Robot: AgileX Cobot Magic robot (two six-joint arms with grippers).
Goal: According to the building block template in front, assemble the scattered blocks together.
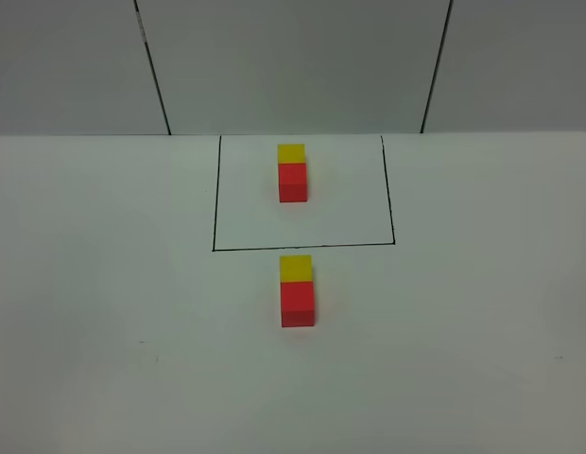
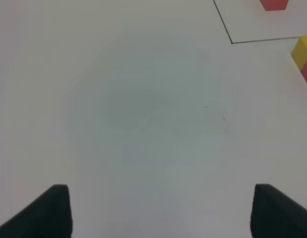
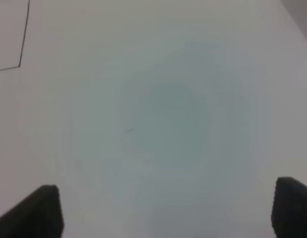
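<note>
Worktop (image 1: 104,312): white and flat, filling most of the high view.
Black-line box (image 1: 215,199): a thin black rectangle drawn on the worktop, in the upper middle of the high view.
Building block template (image 1: 292,173): a small yellow cube touching a small red cube, inside the black-line box, near its top middle. The yellow one is on the far side and the red one on the near side.
Yellow block (image 1: 296,268): just below the bottom line of the box, in the middle of the high view.
Red block (image 1: 297,303): right under the yellow block in the high view and touching it. The two make a pair that looks the same as the template.
Back wall (image 1: 293,66): grey panels with dark seams, along the top of the high view.
Left fingers (image 2: 161,210): two dark tips at the bottom corners of the left wrist view, wide apart, with only bare worktop between them. A bit of the yellow block and red block shows at the right edge.
Right fingers (image 3: 168,208): two dark tips at the bottom corners of the right wrist view, wide apart, holding nothing. A corner of the black-line box shows at the upper left.
</note>
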